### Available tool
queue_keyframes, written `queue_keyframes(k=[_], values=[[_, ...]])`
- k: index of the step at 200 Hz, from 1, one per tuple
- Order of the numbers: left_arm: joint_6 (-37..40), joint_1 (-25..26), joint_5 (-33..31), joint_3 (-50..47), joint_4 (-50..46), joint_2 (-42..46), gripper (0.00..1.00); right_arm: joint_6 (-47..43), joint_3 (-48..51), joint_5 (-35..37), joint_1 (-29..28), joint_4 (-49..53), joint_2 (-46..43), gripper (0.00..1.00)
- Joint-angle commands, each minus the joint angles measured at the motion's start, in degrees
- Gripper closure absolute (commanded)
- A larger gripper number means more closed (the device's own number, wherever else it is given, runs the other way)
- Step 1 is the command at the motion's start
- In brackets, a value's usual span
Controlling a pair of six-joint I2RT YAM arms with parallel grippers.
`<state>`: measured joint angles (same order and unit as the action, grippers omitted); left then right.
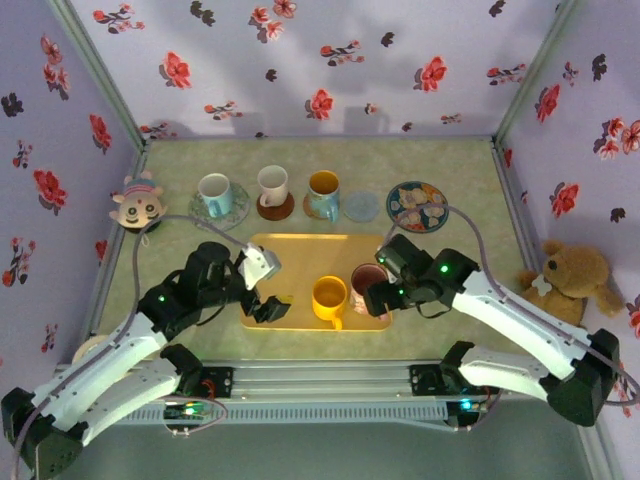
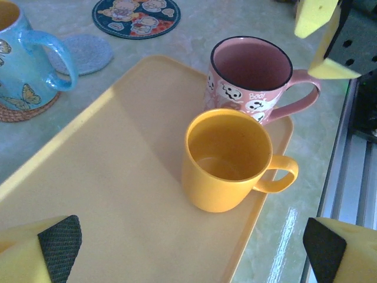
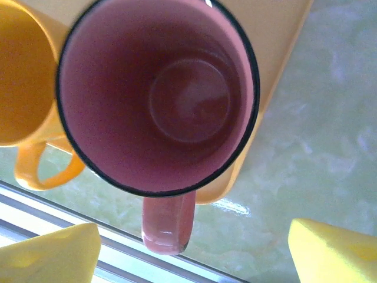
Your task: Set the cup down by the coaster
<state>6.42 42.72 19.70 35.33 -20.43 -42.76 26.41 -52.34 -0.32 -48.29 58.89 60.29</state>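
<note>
Pink mug [image 3: 159,94] upright, long axis vertical, mouth up, handle toward near edge; sits at near right corner of yellow tray [image 1: 290,250], beside yellow mug [image 1: 329,298]. Right pincer [image 3: 194,229] spread, straddling handle, not touching. Left pincer [image 1: 266,306] spread, empty, over the tray's left part.

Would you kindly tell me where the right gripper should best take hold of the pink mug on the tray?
I'd take the pink mug by its handle, from above: it juts toward the table's near edge, clear of the yellow mug, and sits between the right gripper's spread fingers.
</note>
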Motion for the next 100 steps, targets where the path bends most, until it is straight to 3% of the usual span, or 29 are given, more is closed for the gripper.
queue_keyframes(k=[1,100], values=[[-2.4,1.5,-0.7,-1.7,4.6,0.6,0.00,2.5,2.6,-1.1,-1.0,-1.1,-0.1,0.20],[-5.8,4.9,-3.6,-5.1,9.5,-0.2,0.00,3.7,5.7,-0.2,-2.2,-8.7,4.9,0.35]])
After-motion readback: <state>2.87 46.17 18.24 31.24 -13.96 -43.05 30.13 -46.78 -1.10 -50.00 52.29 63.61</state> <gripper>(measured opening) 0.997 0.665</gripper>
